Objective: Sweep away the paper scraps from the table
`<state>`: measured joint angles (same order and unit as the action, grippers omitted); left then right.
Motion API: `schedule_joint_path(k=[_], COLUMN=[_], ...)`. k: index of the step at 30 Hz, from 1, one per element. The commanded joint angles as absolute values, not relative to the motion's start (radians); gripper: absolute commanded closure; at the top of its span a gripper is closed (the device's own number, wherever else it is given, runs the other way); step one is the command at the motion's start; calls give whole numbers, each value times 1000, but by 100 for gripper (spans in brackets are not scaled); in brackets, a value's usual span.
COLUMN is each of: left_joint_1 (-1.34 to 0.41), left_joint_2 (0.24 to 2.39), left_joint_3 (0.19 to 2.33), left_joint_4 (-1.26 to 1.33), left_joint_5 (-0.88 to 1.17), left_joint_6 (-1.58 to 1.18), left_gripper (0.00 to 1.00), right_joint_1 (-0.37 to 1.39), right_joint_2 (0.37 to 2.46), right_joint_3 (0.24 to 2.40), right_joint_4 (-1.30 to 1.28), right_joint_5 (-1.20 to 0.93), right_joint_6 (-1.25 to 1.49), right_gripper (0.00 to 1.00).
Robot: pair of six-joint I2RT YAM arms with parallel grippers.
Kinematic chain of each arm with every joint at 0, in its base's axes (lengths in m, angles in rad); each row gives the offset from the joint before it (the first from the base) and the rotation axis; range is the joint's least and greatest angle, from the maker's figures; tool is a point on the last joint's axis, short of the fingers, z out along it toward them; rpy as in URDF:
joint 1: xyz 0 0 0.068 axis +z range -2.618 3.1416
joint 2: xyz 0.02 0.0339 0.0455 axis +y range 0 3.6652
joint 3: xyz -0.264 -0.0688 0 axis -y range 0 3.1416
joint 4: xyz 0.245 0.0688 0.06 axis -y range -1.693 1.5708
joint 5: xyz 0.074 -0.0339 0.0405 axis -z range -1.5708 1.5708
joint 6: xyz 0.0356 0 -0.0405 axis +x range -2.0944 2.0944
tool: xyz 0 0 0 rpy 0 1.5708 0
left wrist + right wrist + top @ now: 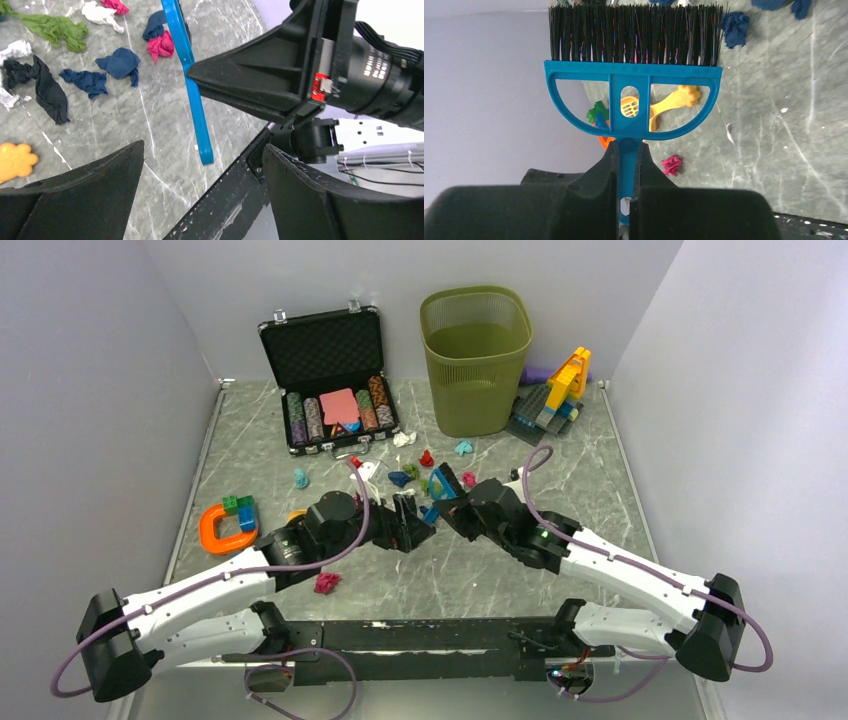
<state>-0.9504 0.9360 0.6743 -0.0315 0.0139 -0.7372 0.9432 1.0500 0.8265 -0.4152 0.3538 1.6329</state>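
The right wrist view catches the bristles: right gripper clenched on the blue brush handle, left gripper gaping, holding nothing.

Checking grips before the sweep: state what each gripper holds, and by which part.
The right gripper holds the brush by its handle, jaws shut on it. The left gripper stands open, holding nothing.

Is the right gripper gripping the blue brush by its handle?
Yes, the right gripper has its jaws shut on the handle of the blue brush, below the bristle head.
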Motion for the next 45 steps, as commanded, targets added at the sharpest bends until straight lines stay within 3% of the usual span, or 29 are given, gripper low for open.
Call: schedule_joint_path(k=[1, 7, 16, 22, 28, 31, 33, 36, 37, 38, 39, 41, 42, 43, 45], left_joint_1=[-976, -986, -987, -988, -992, -998, -1000, -1000, -1001, -1000, -1000, -999, -1000, -999, -994], left_joint_2=[966, 1011, 1052, 1070, 1081, 1086, 1090, 1095, 1091, 1084, 1071, 1032, 1008, 984, 936], left_joint_3=[711, 734, 774, 778, 768, 761, 758, 771, 784, 791, 793, 781, 775, 769, 763], left_joint_4=[92, 94, 82, 89, 104, 110, 116, 87, 60, 30, 4, -47, -62, -82, -140], left_joint_5=[-90, -138, -173, -159, -138, -137, -138, -150, -171, -190, -211, -251, -268, -279, -288], left_joint_6=[-742, -742, -749, -748, -755, -757, -758, -753, -752, -753, -754, -751, -745, -734, -715], left_gripper=[10, 26, 40, 60, 54, 57, 66, 97, 100, 100, 100, 100, 100, 100, 100], right_joint_1=[942, 942, 942, 943, 941, 942, 944, 944, 944, 944, 943, 943, 942, 942, 940], right_joint_2=[1011, 1001, 1000, 996, 998, 999, 1000, 1001, 1002, 1000, 997, 992, 988, 978, 944], right_joint_3=[843, 845, 832, 833, 838, 835, 834, 835, 839, 848, 865, 893, 901, 903, 894], right_joint_4=[-346, -354, -355, -354, -360, -352, -344, -343, -354, -392, -415, -470, -494, -503, -479], right_joint_5=[325, 309, 282, 286, 301, 298, 293, 286, 287, 294, 306, 328, 337, 353, 369], right_joint_6=[1719, 1734, 1745, 1752, 1757, 1760, 1760, 1752, 1750, 1750, 1722, 1658, 1631, 1580, 1446], right_gripper=[100, 100, 100, 100, 100, 100, 100, 100, 100, 93, 77, 36, 21, 13, 10])
